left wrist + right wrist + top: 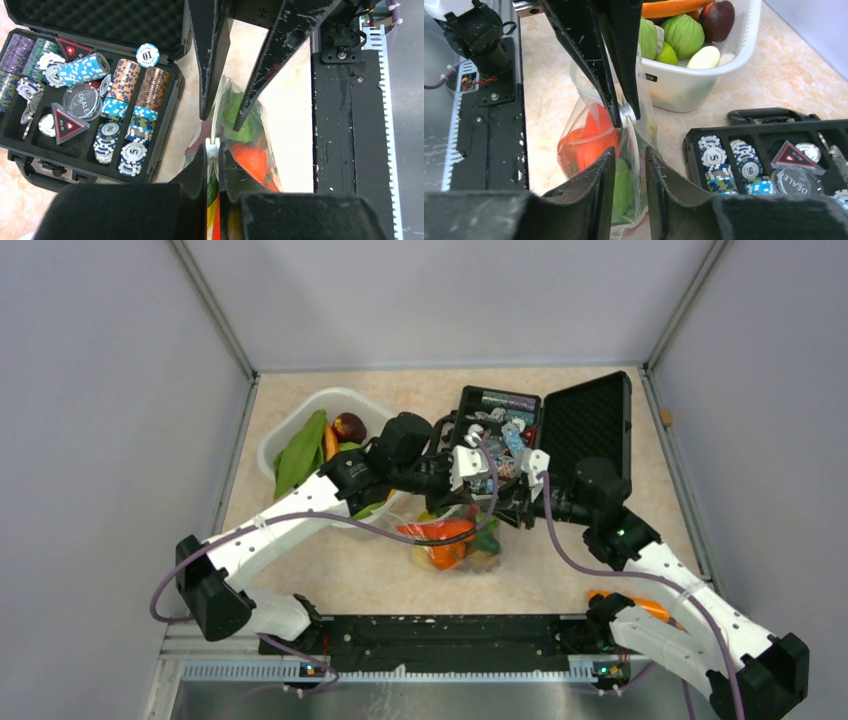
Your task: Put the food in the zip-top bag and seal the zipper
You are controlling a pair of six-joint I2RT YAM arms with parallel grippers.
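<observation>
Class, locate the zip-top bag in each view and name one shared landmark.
Top external: zip-top bag at centre, below the black case.
Left wrist: zip-top bag at centre, right of black case.
Right wrist: zip-top bag left of centre.
Shared landmark: black case.

Clear zip-top bag (455,545) upright on bench (340,580), holding red, orange, green food (591,142); zipper (215,120) along raised top edge.
</observation>
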